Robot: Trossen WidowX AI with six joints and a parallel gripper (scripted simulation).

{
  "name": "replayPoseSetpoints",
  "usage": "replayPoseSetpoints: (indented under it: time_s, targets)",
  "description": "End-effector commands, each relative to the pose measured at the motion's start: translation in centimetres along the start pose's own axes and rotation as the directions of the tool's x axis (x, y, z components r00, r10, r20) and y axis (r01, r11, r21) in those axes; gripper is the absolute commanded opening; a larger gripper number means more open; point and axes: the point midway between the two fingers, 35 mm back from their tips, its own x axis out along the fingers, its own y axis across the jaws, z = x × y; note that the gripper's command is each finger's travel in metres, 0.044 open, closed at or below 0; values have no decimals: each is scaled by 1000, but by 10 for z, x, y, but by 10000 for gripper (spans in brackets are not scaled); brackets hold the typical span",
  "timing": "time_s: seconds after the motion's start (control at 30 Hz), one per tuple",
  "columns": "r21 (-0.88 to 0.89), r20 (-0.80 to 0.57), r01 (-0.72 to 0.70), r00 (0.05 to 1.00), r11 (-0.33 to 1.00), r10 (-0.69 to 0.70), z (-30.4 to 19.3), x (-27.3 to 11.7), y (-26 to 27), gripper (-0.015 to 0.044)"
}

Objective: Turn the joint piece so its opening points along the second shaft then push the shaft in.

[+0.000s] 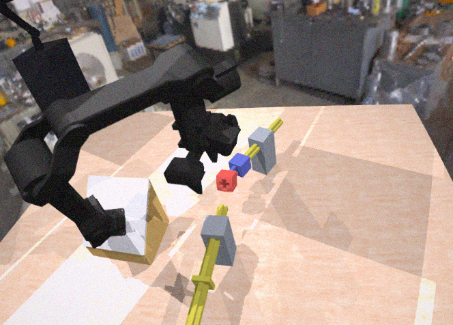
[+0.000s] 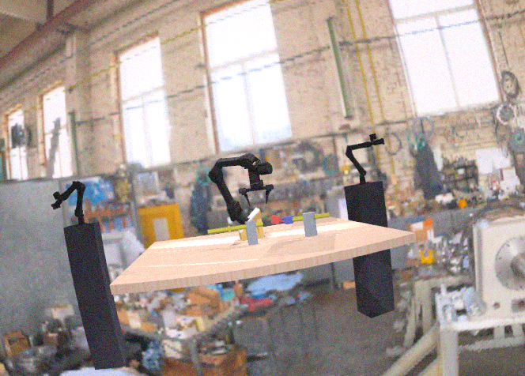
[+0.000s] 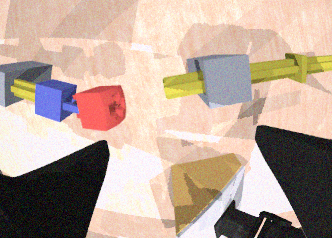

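The red joint piece (image 1: 230,173) (image 2: 275,219) (image 3: 95,109) hangs on the blue hinge block (image 1: 239,164) (image 2: 288,219) (image 3: 49,102), on the end of the fixed yellow shaft (image 1: 252,151) (image 2: 322,216) (image 3: 23,90). Its cross-shaped opening faces roughly toward the second shaft (image 1: 210,259) (image 2: 220,231) (image 3: 270,70); exact alignment cannot be told. A gap separates them. The second shaft runs through its grey block (image 1: 215,222) (image 2: 252,232) (image 3: 227,82) and carries a collar (image 1: 202,282) (image 3: 298,68). My gripper (image 1: 207,176) (image 2: 257,203) (image 3: 184,142) is open and empty, above and beside the gap, touching neither shaft.
The fixed shaft's grey block (image 1: 264,152) (image 2: 309,224) (image 3: 30,69) stands at the far end. A white-topped, tan-sided block (image 1: 132,196) (image 3: 200,179) is under the arm's base. Two dark pillars (image 2: 94,288) (image 2: 372,280) with thin arms stand around the table (image 2: 262,261).
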Motion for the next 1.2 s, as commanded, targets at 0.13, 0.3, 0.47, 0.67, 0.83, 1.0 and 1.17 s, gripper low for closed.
replayPoseSetpoints:
  time_s: [0.13,0.3,0.47,0.67,0.83,1.0,1.17]
  targets:
    - [197,2,26,1000,980,-27,0,3,0,440]
    - [332,2,40,999,942,-44,0,5,1,440]
    - [461,3,52,998,886,-60,0,7,1,440]
    - [603,4,61,997,796,-79,0,9,2,440]
    - [708,4,64,995,703,-95,0,11,2,440]
    - [799,6,62,994,598,-111,0,12,3,440]
    - [875,7,55,992,481,-126,0,14,3,440]
